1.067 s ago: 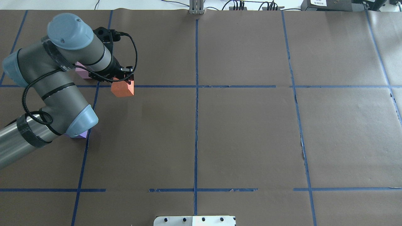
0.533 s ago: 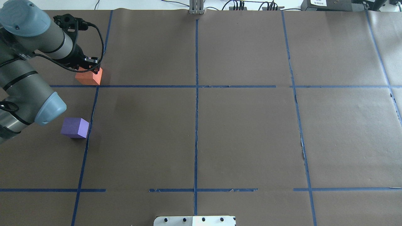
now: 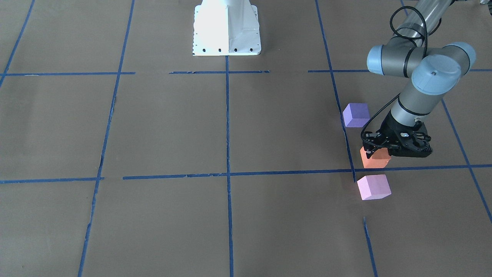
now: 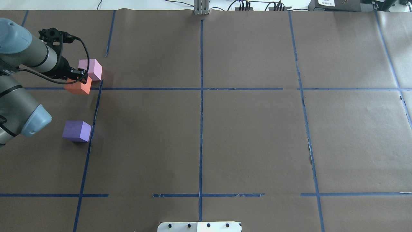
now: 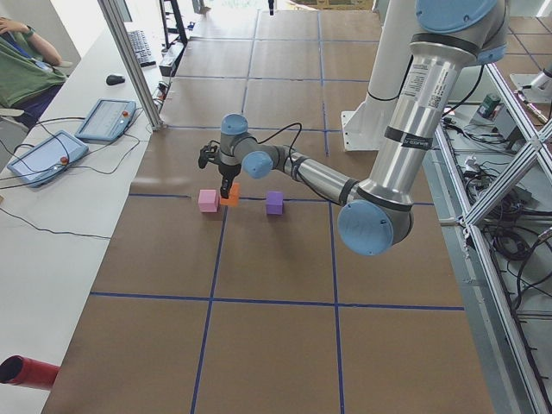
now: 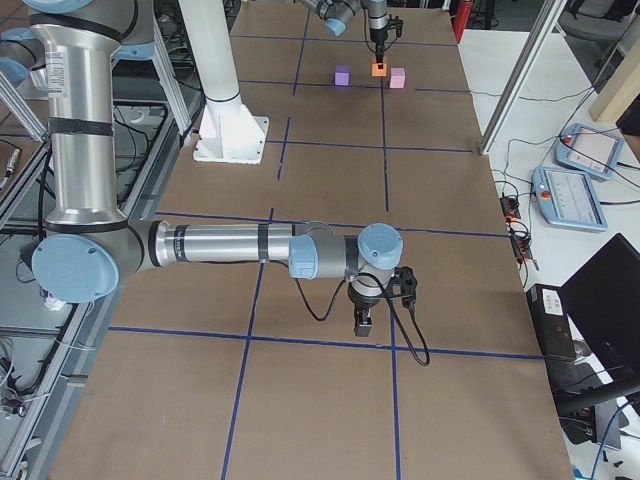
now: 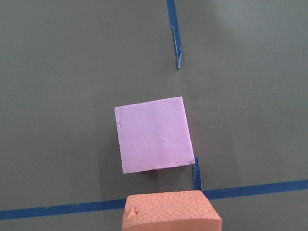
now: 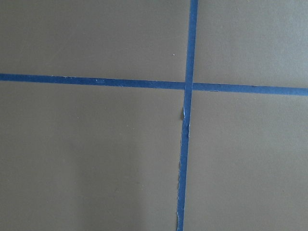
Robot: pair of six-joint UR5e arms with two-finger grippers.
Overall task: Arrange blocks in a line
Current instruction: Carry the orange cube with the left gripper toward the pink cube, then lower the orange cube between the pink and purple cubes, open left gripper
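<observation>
The jaws of the left gripper are closed on the top of the orange block, one finger on each side. From above, the block's lower edge lies across a strip of blue tape. It hangs clear of the brown paper. In the left wrist view the block's top face fills the bottom edge of the picture, right under the jaws.

Just beyond the jaws, on the side away from the robot, the pink block sits flat on the paper. It is near the orange one but apart from it, with a strip of paper and tape between them. On the robot's side of the jaws, farther off than the pink one, stands the purple block, close beside a tape strip that runs away from the robot. Seen from the front, the three cubes fall in a rough row, the held one between the other two.

Well apart from all this, the right gripper points down over the paper near a tape crossing. It shows plainly in the right side view, but I cannot tell how its jaws stand
</observation>
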